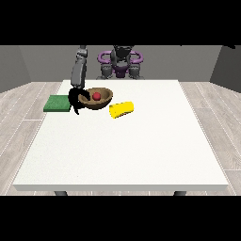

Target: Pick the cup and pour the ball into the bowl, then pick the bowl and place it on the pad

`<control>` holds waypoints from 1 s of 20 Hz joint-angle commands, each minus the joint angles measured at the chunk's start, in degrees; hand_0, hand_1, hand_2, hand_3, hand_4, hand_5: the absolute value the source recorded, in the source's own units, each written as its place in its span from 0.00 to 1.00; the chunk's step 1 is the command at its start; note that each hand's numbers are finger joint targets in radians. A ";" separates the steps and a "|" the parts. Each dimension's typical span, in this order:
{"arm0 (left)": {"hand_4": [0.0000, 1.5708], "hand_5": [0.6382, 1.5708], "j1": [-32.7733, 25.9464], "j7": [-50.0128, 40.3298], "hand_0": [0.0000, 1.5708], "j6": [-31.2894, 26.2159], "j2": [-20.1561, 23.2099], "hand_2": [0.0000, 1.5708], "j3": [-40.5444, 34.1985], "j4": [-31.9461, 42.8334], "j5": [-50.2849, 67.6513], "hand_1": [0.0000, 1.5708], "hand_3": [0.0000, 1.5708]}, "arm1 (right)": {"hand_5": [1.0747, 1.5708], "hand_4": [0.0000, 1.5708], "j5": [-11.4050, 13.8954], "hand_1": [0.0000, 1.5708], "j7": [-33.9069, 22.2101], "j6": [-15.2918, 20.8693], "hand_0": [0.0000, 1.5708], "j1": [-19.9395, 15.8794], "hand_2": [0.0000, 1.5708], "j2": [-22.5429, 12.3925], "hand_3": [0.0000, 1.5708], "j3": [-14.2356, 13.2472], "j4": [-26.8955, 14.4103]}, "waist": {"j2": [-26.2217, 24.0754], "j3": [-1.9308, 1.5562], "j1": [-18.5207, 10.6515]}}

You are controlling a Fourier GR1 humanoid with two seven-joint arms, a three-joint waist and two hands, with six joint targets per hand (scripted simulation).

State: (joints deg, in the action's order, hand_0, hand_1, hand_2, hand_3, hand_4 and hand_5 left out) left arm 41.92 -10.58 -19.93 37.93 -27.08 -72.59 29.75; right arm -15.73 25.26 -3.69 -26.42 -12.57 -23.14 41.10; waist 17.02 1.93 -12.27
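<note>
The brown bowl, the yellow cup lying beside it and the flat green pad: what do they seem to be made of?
The brown bowl looks like wood or matte ceramic: dull brown, no shine. The yellow cup looks like plain matte plastic, evenly coloured. The flat green pad could be foam or rubber: thin, dull, uniform green. None is certain from looks alone.

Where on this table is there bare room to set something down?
The near half of the table, in front of the yellow cup, is bare, as is the right side. It is crowded far left: green pad, hand, bowl holding the ball.
</note>
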 commanded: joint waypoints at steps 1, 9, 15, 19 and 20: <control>0.35 0.99 1.22 -2.34 0.00 0.11 1.74 0.00 -0.43 0.52 1.09 0.00 0.00 | 0.80 0.69 2.53 1.00 -6.03 4.96 1.00 0.86 1.00 1.36 1.00 1.78 -4.75 | 0.57 -1.93 -1.24; 0.46 1.00 -4.73 1.66 0.00 -3.00 0.75 0.00 -1.26 6.23 -0.07 0.00 0.00 | 0.91 0.68 3.10 1.00 -20.25 7.69 1.00 -1.59 1.00 -6.34 1.00 3.45 0.60 | -5.57 -1.76 1.51; 0.46 1.00 -7.64 5.44 0.00 -5.65 4.74 0.00 -4.60 13.57 -0.59 0.00 0.00 | 0.92 0.66 2.20 1.00 -32.46 7.74 1.00 -7.91 1.00 -8.12 1.00 5.26 3.02 | -8.63 -1.88 6.20; 0.45 0.99 -6.62 4.41 0.00 -2.53 4.09 0.00 -4.68 9.99 0.40 0.00 0.00 | 0.98 0.62 3.20 1.00 -26.61 3.04 1.00 -6.81 1.00 -15.65 1.00 3.14 -0.87 | -5.21 -1.99 5.80; 0.45 0.99 -9.84 6.11 0.00 -5.77 4.61 0.00 -4.84 12.48 -0.24 0.00 0.00 | 0.99 0.62 4.20 1.00 -31.69 2.09 1.00 -6.56 1.00 -16.82 1.00 5.19 0.96 | -8.38 -1.93 6.51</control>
State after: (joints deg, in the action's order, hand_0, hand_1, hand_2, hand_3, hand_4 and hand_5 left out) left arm 34.22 -5.19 -24.12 41.97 -31.32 -60.82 28.94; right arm -12.48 -3.80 1.21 -33.01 -24.62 -18.37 42.93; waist 9.80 0.09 -6.12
